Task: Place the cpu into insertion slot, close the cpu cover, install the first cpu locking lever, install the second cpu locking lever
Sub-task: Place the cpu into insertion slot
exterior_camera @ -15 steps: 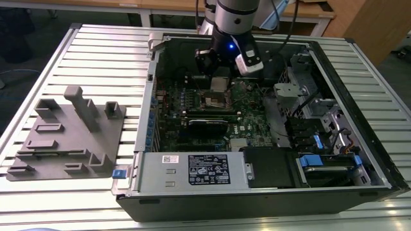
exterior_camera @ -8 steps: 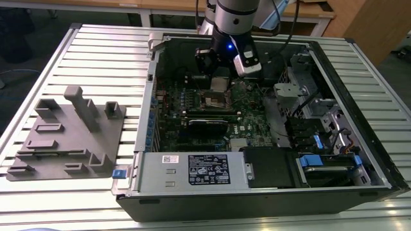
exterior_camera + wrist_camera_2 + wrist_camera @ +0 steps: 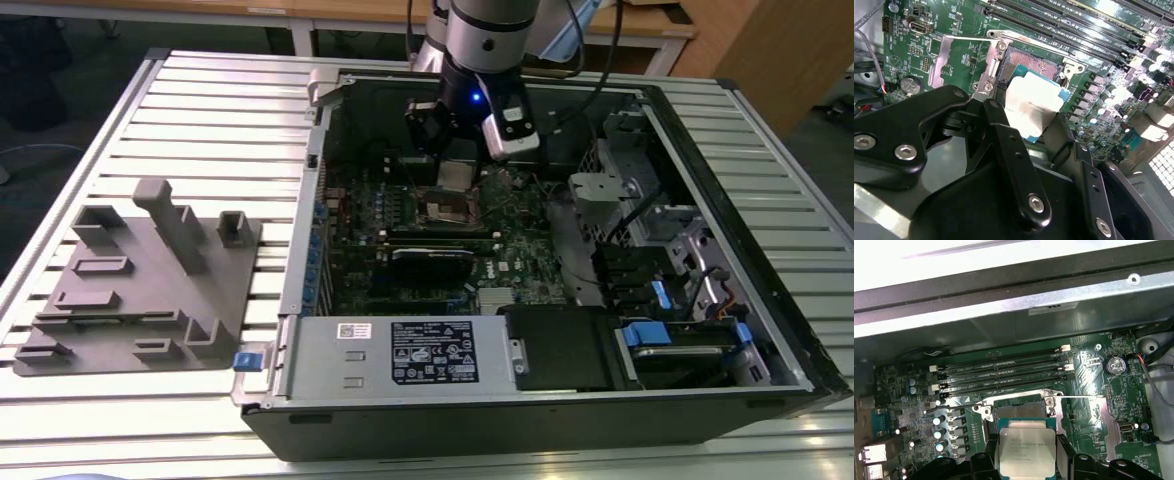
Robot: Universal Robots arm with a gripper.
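1. you have an open computer case lying on a slatted metal table, with a grey fixture block on the exterior view's left.
2. your gripper is clenched on the cpu. one finger presses each of two opposite edges, and the metal top faces the wrist cameras.
3. the cpu hangs in the air, roughly level with the board, not seated.
4. the insertion slot lies below the chip and is offset from it. in the first wrist view its pin field shows past the chip's edge on the side of the long memory slots, so the chip overlaps it only partly.
5. the cpu cover is swung open beside the slot, clear of the pin field.
6. judging from this, the move turns on a short shift toward the memory slots, then a straight descent.
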